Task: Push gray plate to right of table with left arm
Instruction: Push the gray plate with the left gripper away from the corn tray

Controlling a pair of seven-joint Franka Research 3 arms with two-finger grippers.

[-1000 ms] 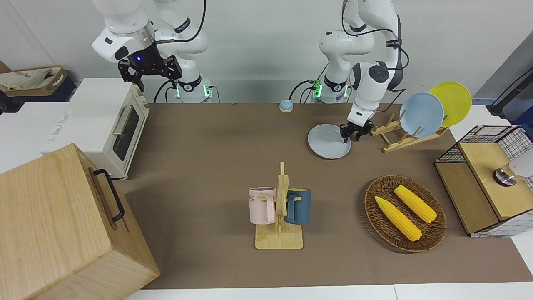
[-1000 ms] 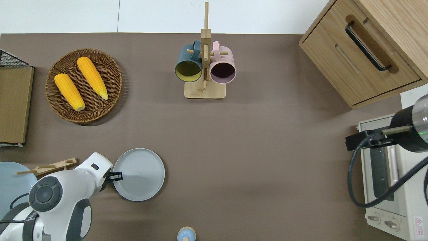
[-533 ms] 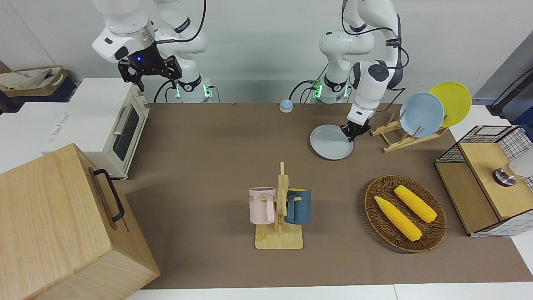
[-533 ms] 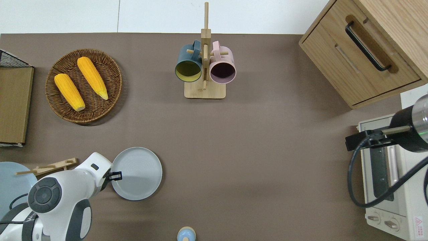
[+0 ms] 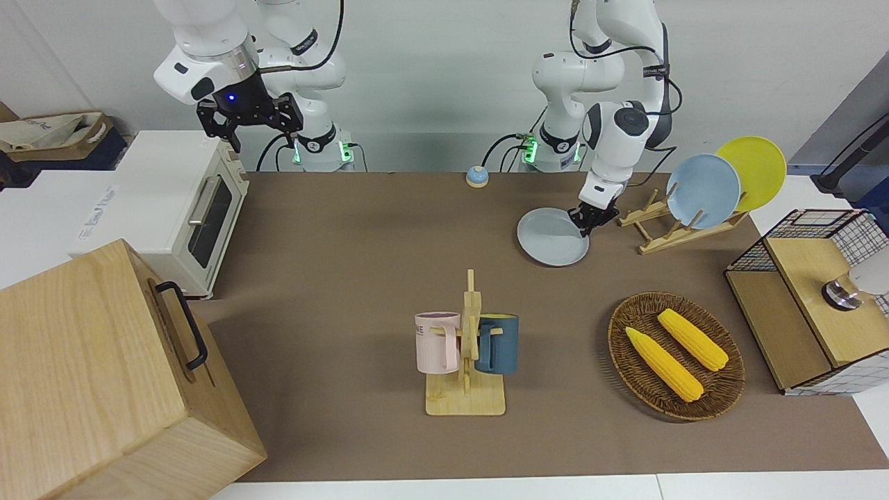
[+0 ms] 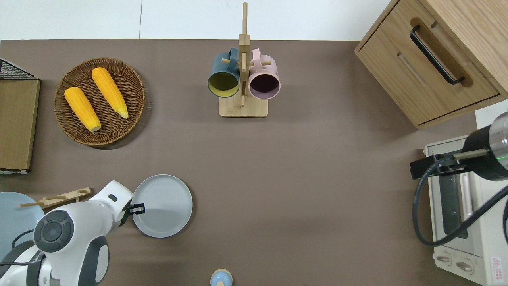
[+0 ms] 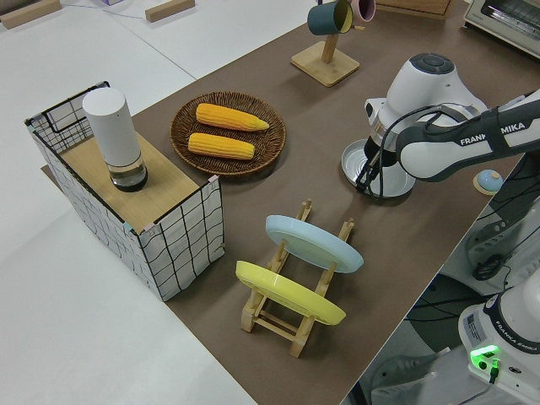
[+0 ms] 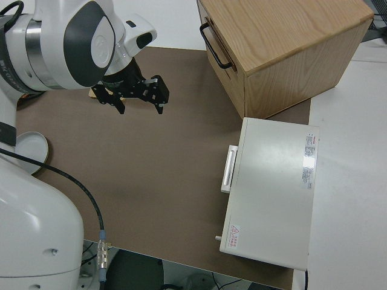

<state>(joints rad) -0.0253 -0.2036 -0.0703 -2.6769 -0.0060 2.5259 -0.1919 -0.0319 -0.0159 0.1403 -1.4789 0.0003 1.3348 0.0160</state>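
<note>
The gray plate [image 5: 552,237] [image 6: 162,205] [image 7: 377,160] lies flat on the brown table [image 5: 361,278], near the robots' edge toward the left arm's end. My left gripper [image 5: 585,222] [image 6: 137,207] [image 7: 364,179] is shut and lowered onto the plate's rim, on the side toward the left arm's end. It holds the rim. My right gripper [image 5: 260,133] [image 8: 140,109] is parked, open and empty.
A wooden rack [image 5: 667,229] with a sky-blue plate [image 5: 703,191] and a yellow plate [image 5: 753,170] stands beside the gray plate. Farther out are a wicker basket [image 5: 677,354] of corn and a mug stand [image 5: 467,347]. A toaster oven [image 5: 187,208] and wooden cabinet [image 5: 104,375] fill the right arm's end.
The left gripper closed and now looks narrower. The gray plate slid slightly toward the left arm's end within the first half second, then stayed still. The right arm has not moved.
</note>
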